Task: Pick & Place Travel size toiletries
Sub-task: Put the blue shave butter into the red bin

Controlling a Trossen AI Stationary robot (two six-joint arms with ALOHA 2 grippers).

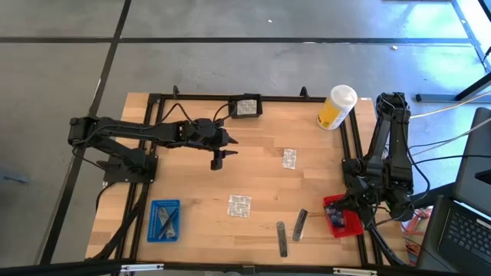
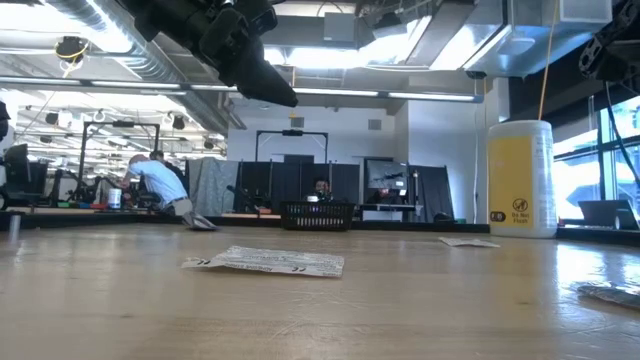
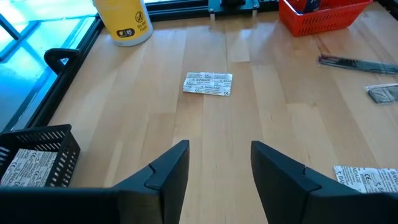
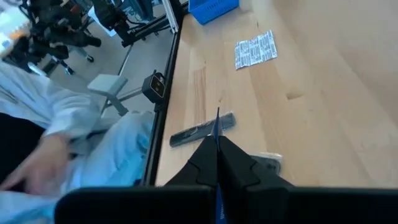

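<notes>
The left gripper (image 3: 219, 169) is hovering half open and empty above the table (image 1: 192, 184), facing a flat foil sachet (image 3: 208, 84) lying mid-table; it looks light, limp and slippery, so an edge pinch is probably the safest hold. The right gripper (image 4: 217, 163) is waiting fully shut on a thin blue packet at the table's right edge near the red tray (image 1: 343, 217). Two loose sachets and two grey sticks (image 1: 300, 225) are showing on the table, with one more sachet in the black basket (image 1: 247, 107) farthest off.
</notes>
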